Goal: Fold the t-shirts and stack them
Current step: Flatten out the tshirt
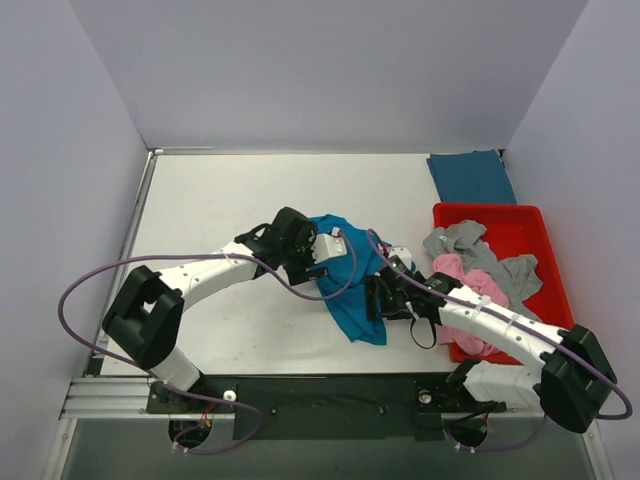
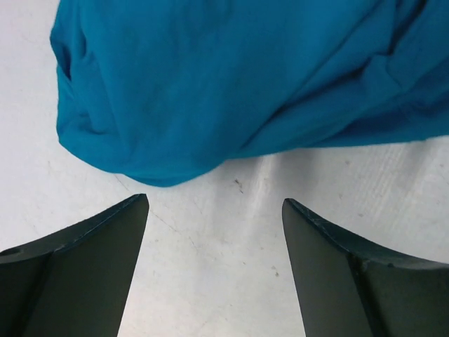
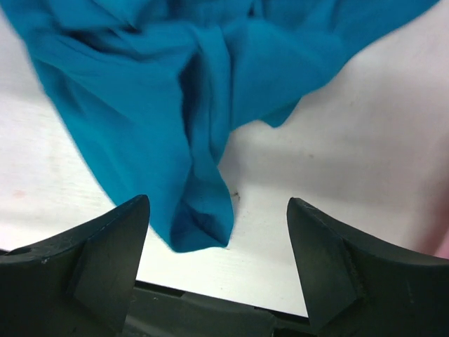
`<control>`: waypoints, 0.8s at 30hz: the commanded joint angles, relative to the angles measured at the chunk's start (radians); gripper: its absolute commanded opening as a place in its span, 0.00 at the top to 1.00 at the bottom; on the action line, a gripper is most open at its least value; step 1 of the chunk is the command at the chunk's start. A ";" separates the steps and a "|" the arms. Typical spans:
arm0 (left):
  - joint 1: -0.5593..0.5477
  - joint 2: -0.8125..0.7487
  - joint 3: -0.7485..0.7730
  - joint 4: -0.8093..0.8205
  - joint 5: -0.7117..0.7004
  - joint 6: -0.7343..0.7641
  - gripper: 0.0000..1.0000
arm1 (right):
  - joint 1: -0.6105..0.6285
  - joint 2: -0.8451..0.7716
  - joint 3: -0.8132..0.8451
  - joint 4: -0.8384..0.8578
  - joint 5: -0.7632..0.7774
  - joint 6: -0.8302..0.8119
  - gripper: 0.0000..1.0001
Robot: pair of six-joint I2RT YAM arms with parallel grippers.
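Dark tapered fingers of our left tool (image 2: pixel 215 202) stand spread, pinching nothing, facing a crumpled teal t-shirt (image 2: pixel 231 77) on the white worktop (image 2: pixel 210 274). Our right tool (image 3: pixel 217 202) gapes likewise over a limp pleated fold. Only overhead do we see the red plastic tray (image 1: pixel 525 222) holding a pink t-shirt (image 1: pixel 468 282) and grey t-shirt (image 1: pixel 505 265), plus a folded teal t-shirt (image 1: pixel 470 177) beyond.

The left arm (image 1: pixel 215 272) and the right arm (image 1: pixel 490 320) have white link shells and black blocky joints; behind each pincer a thin purple cable (image 1: pixel 75 290) loops along. The left gripper (image 2: pixel 214 210) and right gripper (image 3: pixel 217 210) have dark, smooth wedge fingers narrowing to the tip.
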State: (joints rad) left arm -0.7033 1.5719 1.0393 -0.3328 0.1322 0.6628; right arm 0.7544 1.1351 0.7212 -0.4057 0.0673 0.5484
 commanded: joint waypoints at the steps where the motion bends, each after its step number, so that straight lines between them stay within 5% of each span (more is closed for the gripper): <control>1: 0.008 0.043 0.080 0.077 -0.008 0.026 0.12 | 0.051 0.077 -0.104 0.161 0.008 0.182 0.25; 5: 0.024 0.028 0.074 0.066 0.012 0.009 0.12 | 0.114 0.219 -0.095 0.229 -0.024 0.186 0.26; 7: 0.037 0.013 0.073 0.058 0.015 0.001 0.12 | 0.134 0.275 -0.066 0.205 -0.018 0.182 0.49; 8: 0.045 0.002 0.076 0.048 0.017 -0.002 0.12 | 0.137 0.281 -0.046 0.183 0.001 0.180 0.84; 9: 0.063 -0.007 0.077 0.037 0.033 -0.005 0.12 | 0.138 0.256 -0.034 0.127 0.035 0.174 0.99; 16: 0.110 -0.067 0.094 -0.017 0.009 0.001 0.12 | 0.155 -0.092 0.240 -0.284 0.195 0.006 1.00; 19: 0.061 -0.043 0.131 -0.078 -0.039 -0.022 0.12 | 0.151 -0.231 0.418 -0.360 0.218 -0.071 1.00; 24: 0.031 -0.073 0.151 -0.112 0.072 -0.071 0.09 | 0.148 -0.298 0.656 -0.367 0.198 -0.211 1.00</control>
State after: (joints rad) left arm -0.6495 1.5394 1.1423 -0.3985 0.1287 0.6411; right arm 0.9043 0.8593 1.2457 -0.6498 0.2291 0.4812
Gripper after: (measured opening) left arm 0.893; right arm 0.013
